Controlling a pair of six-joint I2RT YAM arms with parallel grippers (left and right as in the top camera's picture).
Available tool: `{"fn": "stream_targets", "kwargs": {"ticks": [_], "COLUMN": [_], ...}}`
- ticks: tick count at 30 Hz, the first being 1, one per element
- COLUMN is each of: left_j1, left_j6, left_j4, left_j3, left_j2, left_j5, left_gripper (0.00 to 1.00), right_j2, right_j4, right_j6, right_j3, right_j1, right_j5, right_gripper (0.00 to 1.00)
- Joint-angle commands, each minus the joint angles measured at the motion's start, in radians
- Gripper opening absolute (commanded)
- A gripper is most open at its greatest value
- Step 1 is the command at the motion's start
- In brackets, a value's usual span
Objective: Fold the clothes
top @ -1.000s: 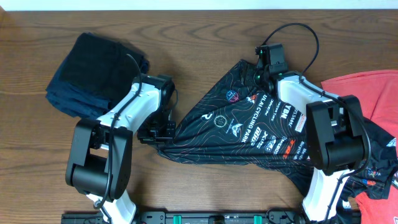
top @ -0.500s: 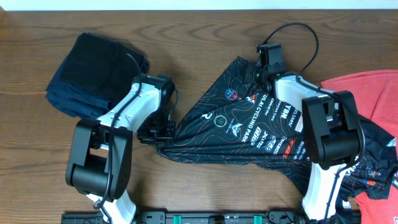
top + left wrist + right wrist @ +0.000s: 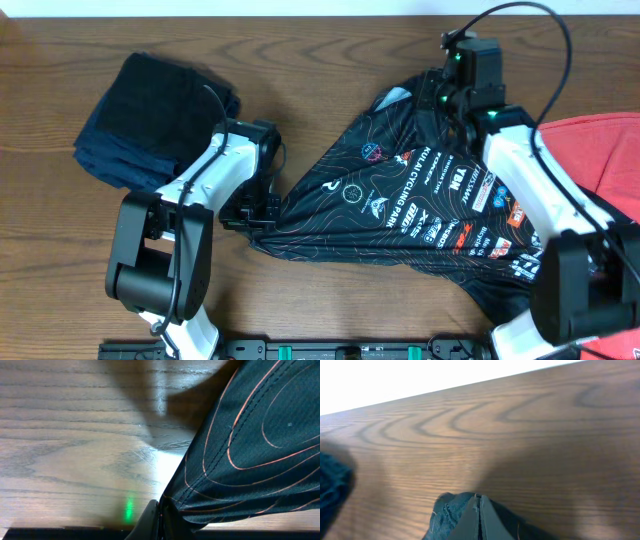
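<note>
the black jersey (image 3: 400, 195) lies across the middle and right of the wooden table (image 3: 330, 60), printed side up, with white logos and thin orange contour lines showing. it is pulled into a rough triangle between the two arms. its left point sits at the left gripper (image 3: 159, 512), near the middle of the table. in the left wrist view that pincer's jaws are pressed together on the jersey's stitched edge, with the cloth fanning out to the right just above the wood.

the far corner of the jersey runs up to the right gripper (image 3: 479, 510), close to the far edge of the table. in the right wrist view its jaws are closed tight, with a small bunch of dark fabric pinched at the tips. in the overhead view a bit of paler lining shows at the fold just left of that pincer.

the jersey's right end passes under the right arm. the coral-red t-shirt (image 3: 600, 150) lies at the right edge of the table, partly covered by that arm and by the jersey. a dark navy pile (image 3: 150, 110) of cloth sits at the far left, apart from the jersey.
</note>
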Motion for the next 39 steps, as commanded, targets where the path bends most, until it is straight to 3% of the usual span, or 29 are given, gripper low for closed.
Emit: {"fn": "stream_targets", "kwargs": {"ticks": [1, 10, 16, 25, 29, 34, 36, 39], "left_j1": [0.023, 0.113, 0.142, 0.142, 0.142, 0.142, 0.142, 0.142], "left_j6": [-0.010, -0.010, -0.008, 0.044, 0.043, 0.024, 0.024, 0.020], "left_j4": [-0.009, -0.051, -0.058, -0.073, -0.094, -0.199, -0.224, -0.232], "left_j3": [-0.008, -0.001, 0.095, 0.384, 0.418, 0.413, 0.400, 0.360], "left_j2": [-0.021, -0.099, -0.337, -0.695, -0.764, -0.758, -0.741, -0.708], "left_j5": [-0.031, -0.036, -0.037, -0.038, -0.037, -0.025, -0.003, 0.002], "left_gripper": [0.06, 0.06, 0.06, 0.06, 0.06, 0.06, 0.06, 0.07], "right_j2": [-0.005, -0.104, -0.324, -0.604, -0.625, -0.527, -0.454, -0.306], "right_j4": [-0.020, -0.016, -0.087, -0.303, -0.386, -0.502, -0.540, -0.582], "right_j6": [-0.049, -0.053, -0.035, 0.023, 0.022, 0.022, 0.018, 0.018], "right_j3": [0.002, 0.010, 0.049, 0.177, 0.179, 0.150, 0.140, 0.136], "right_j1": [0.027, -0.013, -0.096, -0.222, -0.206, -0.134, -0.100, -0.059], "right_j5": [-0.067, -0.054, -0.054, -0.060, -0.084, -0.121, -0.120, -0.119], "right_gripper": [0.01, 0.01, 0.01, 0.01, 0.01, 0.01, 0.06, 0.37]}}
